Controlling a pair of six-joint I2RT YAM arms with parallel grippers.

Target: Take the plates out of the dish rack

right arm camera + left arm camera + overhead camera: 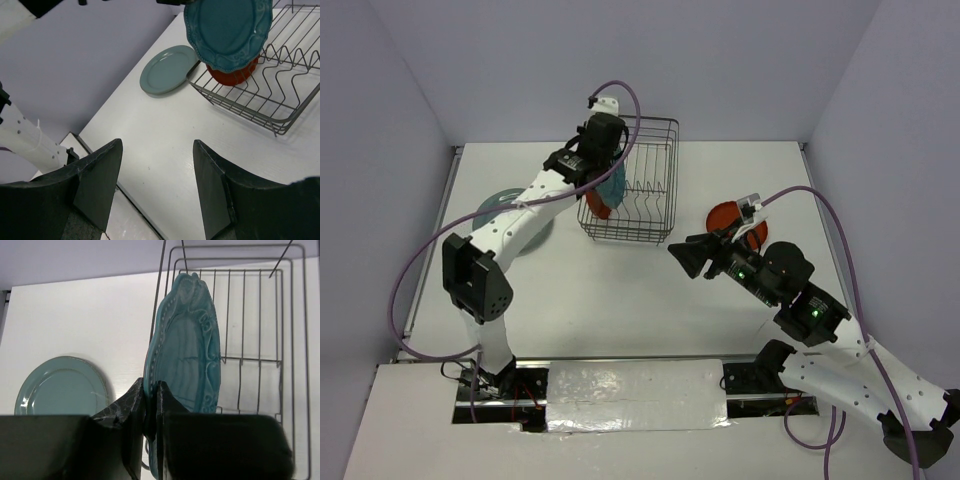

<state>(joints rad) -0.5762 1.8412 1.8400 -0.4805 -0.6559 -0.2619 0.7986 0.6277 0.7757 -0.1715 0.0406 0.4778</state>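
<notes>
Currently the left gripper [151, 400] is clamped on the rim of the scalloped teal plate [187, 355], holding it upright at the left end of the dish rack [645, 200]. It sits higher than the orange-red plate [232, 76] standing there. The pale grey-teal plate [60, 387] lies flat on the table [620, 300], left of the rack. A second orange-red plate [725, 215] lies to the right. The right gripper [157, 150] hangs wide and empty near it.
</notes>
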